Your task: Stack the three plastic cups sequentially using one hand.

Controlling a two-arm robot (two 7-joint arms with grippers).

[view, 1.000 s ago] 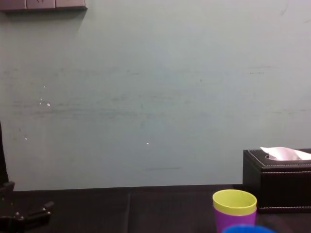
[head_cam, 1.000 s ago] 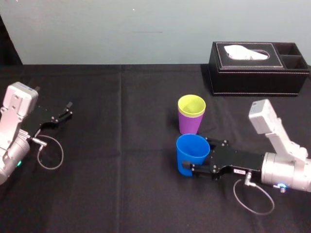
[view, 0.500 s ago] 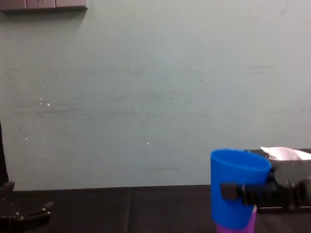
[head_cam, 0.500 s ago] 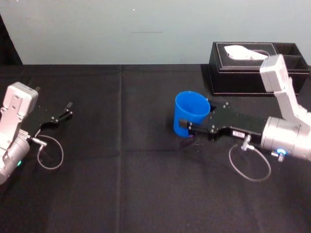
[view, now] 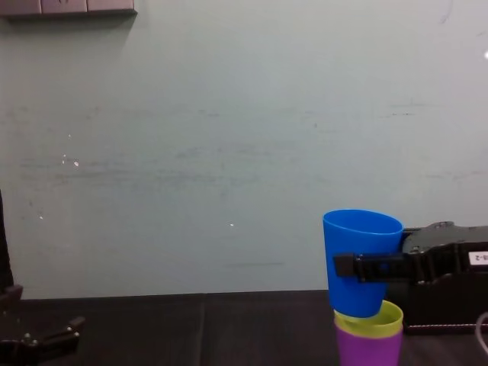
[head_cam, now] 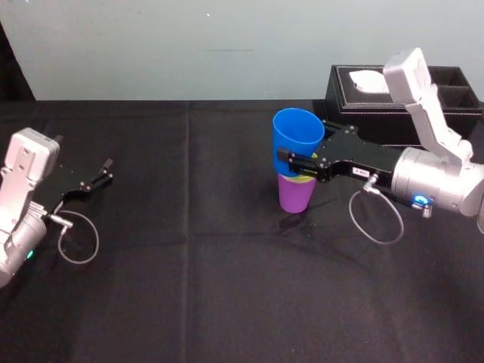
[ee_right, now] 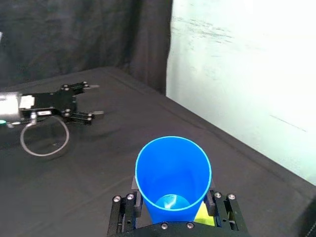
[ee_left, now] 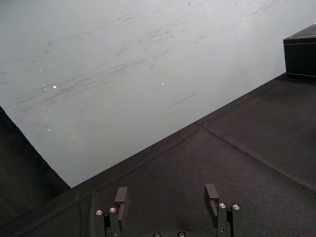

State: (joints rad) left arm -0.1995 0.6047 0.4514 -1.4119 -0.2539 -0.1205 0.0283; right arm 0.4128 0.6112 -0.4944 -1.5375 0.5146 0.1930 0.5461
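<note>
The black, screw-studded left gripper (head_cam: 108, 170) and right gripper (head_cam: 295, 160) are carried on silver-grey arms (head_cam: 431, 181), with looped grey cables (head_cam: 96, 243) attached.

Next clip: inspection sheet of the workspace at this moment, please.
Surface: black-clothed table, fold lines showing.
Job's things: yellow-green cup nested in purple cup, upright; blue cup above, base just above the yellow-green mouth, not seated.
Clutter: black tissue box behind the stack, apart.
Grippers: right gripper shut on blue cup; left gripper open, parked at the table's left.
Cables: right cable loop at its wrist; left cable loop likewise.
Surroundings: pale wall; dark curtain beside it, fixture high on it.
</note>
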